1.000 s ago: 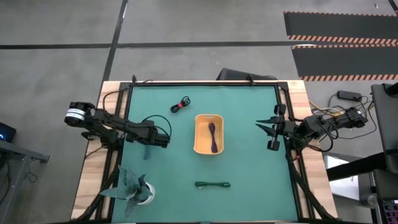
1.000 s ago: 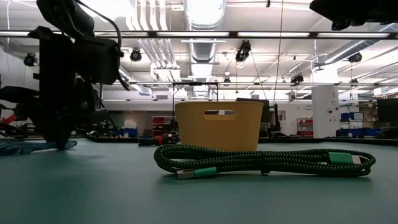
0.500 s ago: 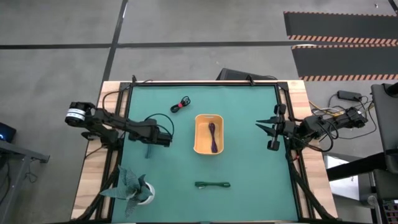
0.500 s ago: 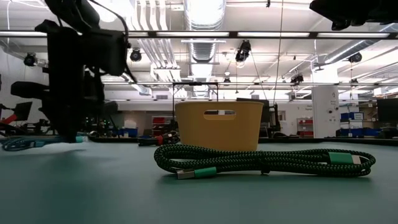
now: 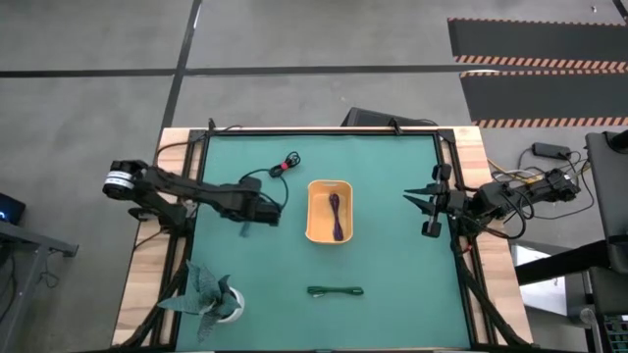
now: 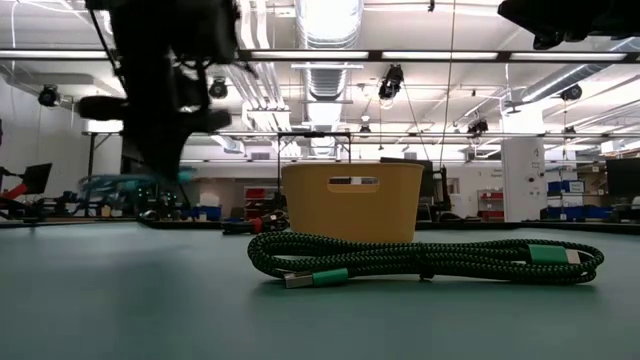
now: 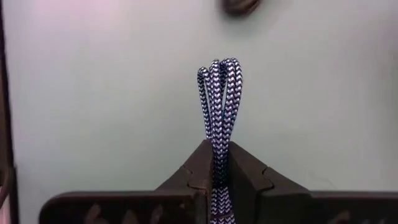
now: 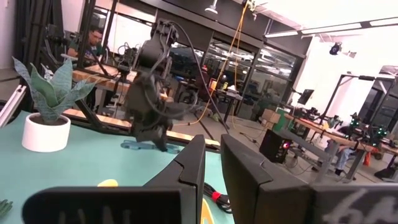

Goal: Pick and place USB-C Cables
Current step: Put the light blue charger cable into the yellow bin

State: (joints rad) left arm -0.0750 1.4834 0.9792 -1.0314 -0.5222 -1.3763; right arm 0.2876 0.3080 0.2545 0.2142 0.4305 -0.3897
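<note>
My left gripper (image 5: 261,212) is shut on the light blue cable (image 7: 219,87), a braided bundle that shows blurred in the low view (image 6: 130,184), above the table and left of the orange tray (image 5: 313,212). The purple cable (image 5: 337,214) lies inside the tray. A red-and-black cable (image 5: 285,165) lies on the mat far-left of the tray. The dark green cable (image 5: 335,290) lies on the mat near the near edge, large in the low view (image 6: 420,258). My right gripper (image 5: 428,210) waits nearly shut at the table's right side. My left gripper pinches the light blue cable between its two fingers, across several strands of the bundle (image 7: 218,155). The looped end (image 7: 219,70) sticks out past the fingertips. The bundle is lifted clear of the table (image 6: 130,184).
A green snake plant in a white pot (image 5: 211,297) stands at the near-left corner. Black wires (image 5: 257,178) trail from the left arm over the mat. The tray (image 6: 350,205) stands mid-table, with bare green mat to its right and near side.
My left gripper has risen and moved toward the table's right, closer to the orange tray, staying shut on the light blue cable. The cable, which lay at table level a second ago, now hangs clear above the mat.
</note>
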